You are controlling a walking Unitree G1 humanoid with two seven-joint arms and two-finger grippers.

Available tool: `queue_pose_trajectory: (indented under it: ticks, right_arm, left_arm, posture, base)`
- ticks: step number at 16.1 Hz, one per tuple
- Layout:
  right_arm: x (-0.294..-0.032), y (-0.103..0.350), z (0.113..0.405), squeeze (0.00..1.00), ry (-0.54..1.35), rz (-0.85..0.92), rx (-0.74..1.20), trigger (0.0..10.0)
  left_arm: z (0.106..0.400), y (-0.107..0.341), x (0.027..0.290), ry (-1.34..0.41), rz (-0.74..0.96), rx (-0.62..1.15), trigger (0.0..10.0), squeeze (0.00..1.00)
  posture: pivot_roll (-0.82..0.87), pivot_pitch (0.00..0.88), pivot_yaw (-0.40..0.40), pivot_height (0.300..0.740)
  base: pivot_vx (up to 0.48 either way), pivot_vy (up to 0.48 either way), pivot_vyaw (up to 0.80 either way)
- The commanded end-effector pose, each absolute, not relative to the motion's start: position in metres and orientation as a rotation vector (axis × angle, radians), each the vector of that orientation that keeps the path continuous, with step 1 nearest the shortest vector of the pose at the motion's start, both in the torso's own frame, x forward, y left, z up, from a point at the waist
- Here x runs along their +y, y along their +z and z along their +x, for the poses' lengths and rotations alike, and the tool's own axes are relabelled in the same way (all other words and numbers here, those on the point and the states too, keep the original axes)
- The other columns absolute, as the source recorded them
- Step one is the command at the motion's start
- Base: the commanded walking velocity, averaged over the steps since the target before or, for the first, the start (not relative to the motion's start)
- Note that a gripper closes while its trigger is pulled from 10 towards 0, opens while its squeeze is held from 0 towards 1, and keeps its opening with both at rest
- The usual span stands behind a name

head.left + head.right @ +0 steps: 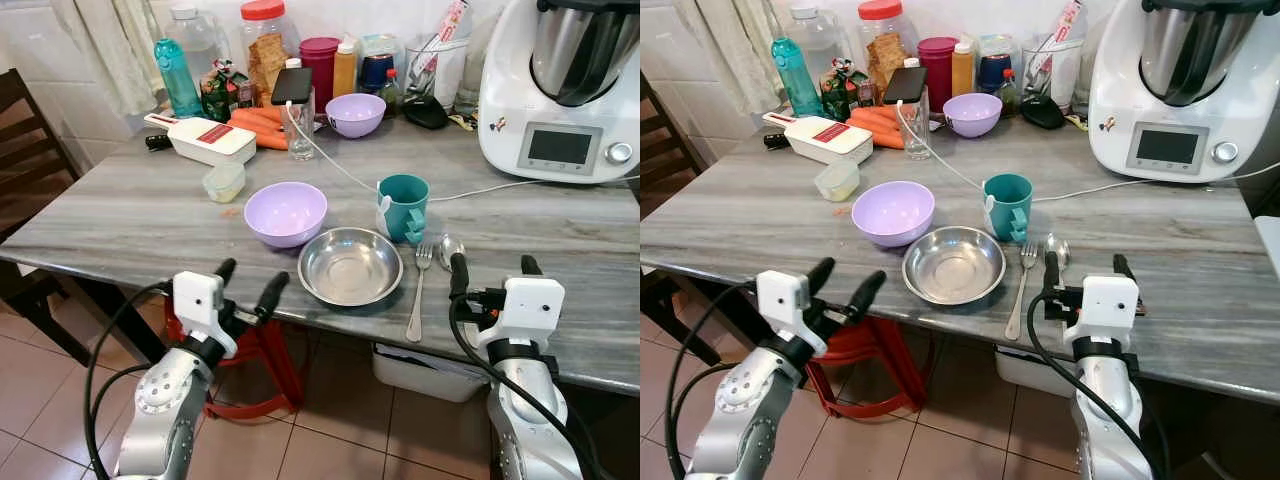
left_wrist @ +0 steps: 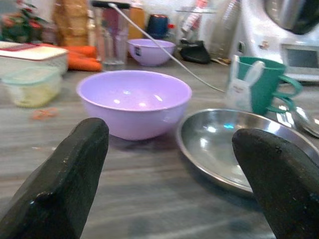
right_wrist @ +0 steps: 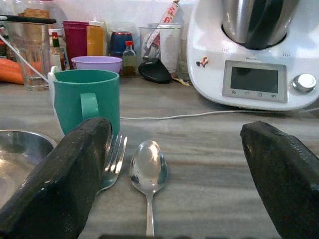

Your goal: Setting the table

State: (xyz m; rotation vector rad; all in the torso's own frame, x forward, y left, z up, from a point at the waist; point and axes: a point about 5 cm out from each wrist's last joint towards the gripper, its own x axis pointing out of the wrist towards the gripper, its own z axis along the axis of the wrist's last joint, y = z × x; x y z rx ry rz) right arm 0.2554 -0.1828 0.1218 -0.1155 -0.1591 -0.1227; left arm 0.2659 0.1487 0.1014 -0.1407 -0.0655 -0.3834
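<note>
A steel plate (image 1: 350, 266) lies near the table's front edge. A lilac bowl (image 1: 286, 213) touches its left rim and a teal mug (image 1: 404, 206) stands just behind its right side. To the right of the plate lie a fork (image 1: 420, 290) and a spoon (image 3: 148, 172), side by side. My left gripper (image 1: 250, 278) hovers open at the table edge, in front of the lilac bowl (image 2: 133, 99). My right gripper (image 1: 493, 264) is open over the edge, its left finger just above the spoon's handle. A second lilac bowl (image 1: 356, 114) sits at the back.
A white kitchen machine (image 1: 565, 85) stands at the back right, a white cable (image 1: 470, 190) running across the table. Jars, bottles, carrots (image 1: 262, 125), a white slicer (image 1: 200, 138) and a small container (image 1: 224, 181) crowd the back left. A dark chair (image 1: 25, 150) stands left; a red stool (image 1: 262, 365) is underneath.
</note>
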Motion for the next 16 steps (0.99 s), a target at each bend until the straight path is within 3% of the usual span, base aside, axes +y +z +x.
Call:
queue_pose_trajectory:
  ticks: [1,6,10,16]
  right_arm:
    - [-0.179,0.128,0.255,0.00,-0.098,-0.137,-0.173,10.0]
    - [-0.168,0.138,0.257,0.00,-0.030,-0.192,-0.181,10.0]
    - [-0.165,0.141,0.259,0.00,-0.006,-0.195,-0.179,10.0]
    - [-0.161,0.144,0.263,0.00,0.020,-0.199,-0.192,10.0]
  left_arm:
    - [0.269,0.100,0.157,-0.332,-0.123,-0.058,10.0,0.00]
    - [0.276,0.099,0.155,-0.265,-0.109,-0.075,10.0,0.00]
    - [0.285,0.096,0.172,-0.087,-0.051,-0.056,10.0,0.00]
    - [0.286,0.093,0.171,-0.078,-0.085,-0.041,10.0,0.00]
  posture:
    - [-0.10,0.000,0.086,0.740]
    - [-0.10,0.000,0.077,0.740]
    - [-0.10,0.000,0.073,0.740]
    - [-0.10,0.000,0.064,0.740]
  base:
    - [0.000,0.000,0.00]
    - [0.000,0.000,0.76]
    - [0.000,0.000,0.80]
    - [0.000,0.000,0.80]
